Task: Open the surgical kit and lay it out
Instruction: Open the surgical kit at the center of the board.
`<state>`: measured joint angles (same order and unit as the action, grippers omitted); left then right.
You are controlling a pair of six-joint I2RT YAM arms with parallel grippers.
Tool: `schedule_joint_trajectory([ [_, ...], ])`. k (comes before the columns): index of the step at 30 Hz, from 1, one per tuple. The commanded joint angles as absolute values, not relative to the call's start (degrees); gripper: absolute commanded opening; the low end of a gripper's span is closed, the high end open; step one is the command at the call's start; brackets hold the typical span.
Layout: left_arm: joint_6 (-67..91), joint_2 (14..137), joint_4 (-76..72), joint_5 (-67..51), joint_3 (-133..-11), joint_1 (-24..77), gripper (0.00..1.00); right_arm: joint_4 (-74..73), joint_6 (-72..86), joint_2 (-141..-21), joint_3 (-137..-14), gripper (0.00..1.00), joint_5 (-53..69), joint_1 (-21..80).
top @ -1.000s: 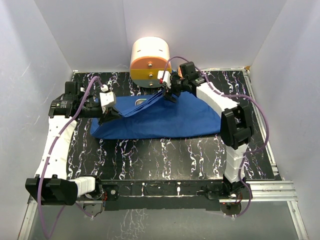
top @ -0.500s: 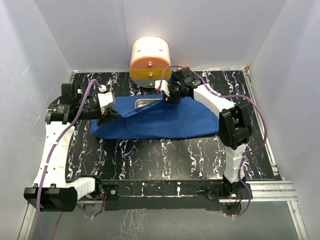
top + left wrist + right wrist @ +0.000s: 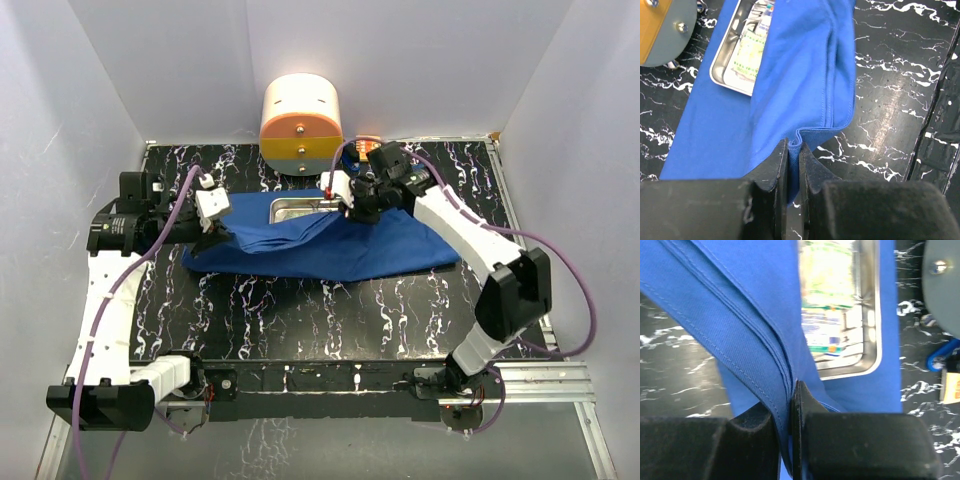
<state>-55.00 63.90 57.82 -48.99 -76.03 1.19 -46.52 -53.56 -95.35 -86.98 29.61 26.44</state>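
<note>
Top view: the blue cloth wrap lies across the middle of the black marbled counter, partly opened. One end of the steel tray is exposed at its far edge, just in front of the round cream-and-orange container. The left tool sits at the wrap's left end with cloth drawn up to it. The right tool sits at the wrap's far edge, just beside the tray, with a fold of cloth raised to it. A small orange box stands behind the right arm, near the back wall. Left wrist view: the jaws are all but closed and pinch a hemmed edge of the wrap between the fingertips. The cloth runs away from the tool as a raised fold, with bare counter to its right. To the left of the fold the tray rests on the lower layer of cloth. It holds a clear packet with green print; its other contents are too hidden to identify. Right wrist view: the jaws are closed to a thin slit filled by several stacked layers of the wrap, gripped at the fold. The tray lies just beyond the tool on the cloth, its left side covered by the lifted fold, with printed packets visible inside. No instruments can be made out here.
</note>
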Motion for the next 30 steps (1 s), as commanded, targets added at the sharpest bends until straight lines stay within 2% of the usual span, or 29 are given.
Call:
schedule_joint_trajectory([
  [1, -56.91, 61.84, 62.62, -46.52, -77.83, 0.79, 0.00, -53.91, -47.84, -87.34, -82.54, 0.00, 30.35, 30.35],
  [13, -65.80, 59.37, 81.72, -36.51, -76.76, 0.82, 0.00, -63.76, -40.30, -75.94, -72.73, 0.09, 39.14, 41.68],
  [23, -65.57, 53.57, 82.44, -28.37, -69.31, 0.82, 0.00, -63.19, -33.80, -75.47, -69.16, 0.14, 46.71, 49.84],
  [26, -65.95, 52.38, 82.44, -26.41, -68.13, 0.94, 0.00, -60.93, -31.74, -75.44, -65.73, 0.20, 47.20, 52.45],
  [28, -66.15, 51.53, 82.52, -24.93, -67.17, 0.88, 0.00, -59.83, -31.96, -75.28, -63.07, 0.28, 47.53, 52.79],
  [30, -66.69, 50.27, 82.53, -23.73, -65.54, 0.88, 0.05, -59.39, -33.65, -75.11, -61.46, 0.38, 47.72, 52.80],
])
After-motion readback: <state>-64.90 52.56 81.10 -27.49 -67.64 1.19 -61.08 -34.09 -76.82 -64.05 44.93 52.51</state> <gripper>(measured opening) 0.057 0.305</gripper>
